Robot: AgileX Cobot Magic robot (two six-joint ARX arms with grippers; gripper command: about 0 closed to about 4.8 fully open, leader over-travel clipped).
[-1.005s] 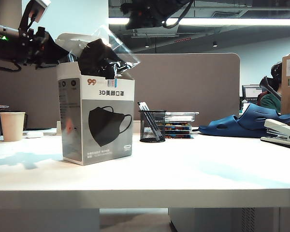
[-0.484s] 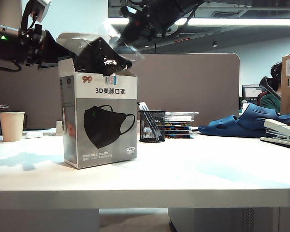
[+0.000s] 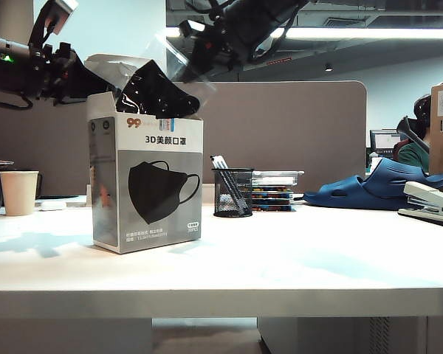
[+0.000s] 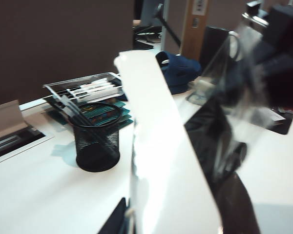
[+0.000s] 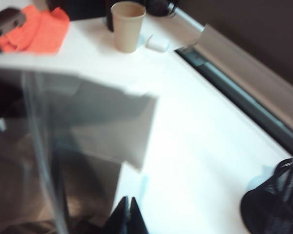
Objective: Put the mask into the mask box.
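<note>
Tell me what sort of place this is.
Most likely an office. A white desk backs onto a grey partition panel, and on it stand a black mesh pen cup and a grey stapler. A computer monitor shows farther back.

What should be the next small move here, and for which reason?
Probably the right end effector should press down gently. The mask is only partly in the mask box; its black bulk and clear wrapper stick above the rim. The left end effector, shut, seems to hold a top flap aside, so the opening appears free.
</note>
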